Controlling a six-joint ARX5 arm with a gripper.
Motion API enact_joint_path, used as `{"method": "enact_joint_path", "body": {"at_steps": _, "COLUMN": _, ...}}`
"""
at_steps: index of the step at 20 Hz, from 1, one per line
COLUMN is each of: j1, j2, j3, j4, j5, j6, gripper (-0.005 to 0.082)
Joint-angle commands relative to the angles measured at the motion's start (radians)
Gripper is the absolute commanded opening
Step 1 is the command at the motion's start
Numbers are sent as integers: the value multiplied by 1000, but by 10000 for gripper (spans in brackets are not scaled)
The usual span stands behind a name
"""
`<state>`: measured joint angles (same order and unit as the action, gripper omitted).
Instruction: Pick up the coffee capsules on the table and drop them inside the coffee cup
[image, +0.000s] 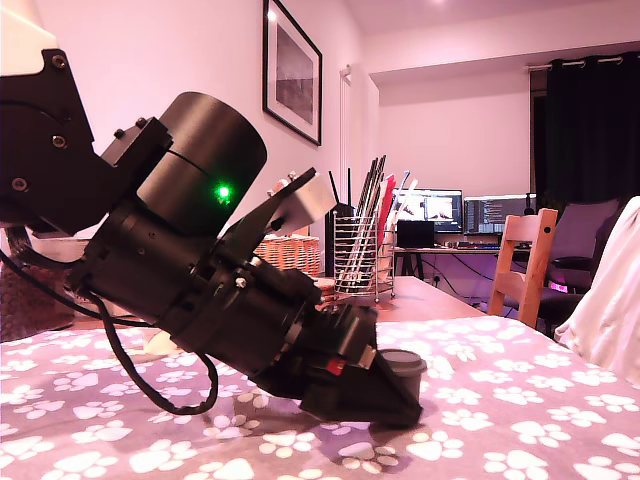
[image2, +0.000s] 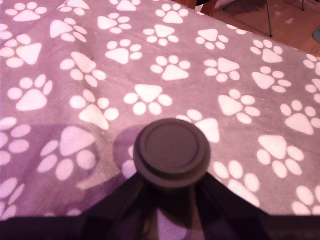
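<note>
Jaws closing on the dark grey-brown tapered capsule (image2: 171, 151) at the paw-print worktop (image2: 150, 60); transfer pending (cup not visible).

capsule: I see the small dark rimmed coffee capsule (image2: 171, 151) between my black gripper's (image: 395, 385) fingers, low over the paw-print tablecloth (image: 520, 400).
holder: wire utensil holder (image: 362, 258) behind.

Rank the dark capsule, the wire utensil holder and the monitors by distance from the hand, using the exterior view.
1. Dark capsule, between the fingers of the hand.
2. Wire utensil holder, behind on the table.
3. Monitors, at the room's far wall.
</note>
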<state>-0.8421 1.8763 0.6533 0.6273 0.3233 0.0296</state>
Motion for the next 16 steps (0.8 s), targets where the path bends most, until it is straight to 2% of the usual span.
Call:
{"method": "enact_joint_path", "body": {"at_steps": 1, "j1": -4, "j2": 16, "j3": 4, "j4": 2, "j5": 1, "j6": 6, "gripper": 227}}
{"method": "enact_joint_path", "body": {"at_steps": 7, "j1": -4, "j2": 13, "j3": 4, "j4": 42, "j5": 21, "j6": 5, "gripper": 227}}
{"method": "enact_joint_path", "body": {"at_steps": 12, "j1": 0, "j2": -8, "j3": 4, "j4": 43, "j5": 94, "j6": 5, "gripper": 227}}
{"method": "enact_joint_path", "body": {"at_steps": 16, "j1": 2, "j2": -64, "j3": 4, "j4": -5, "j5": 95, "j6": 5, "gripper": 227}}
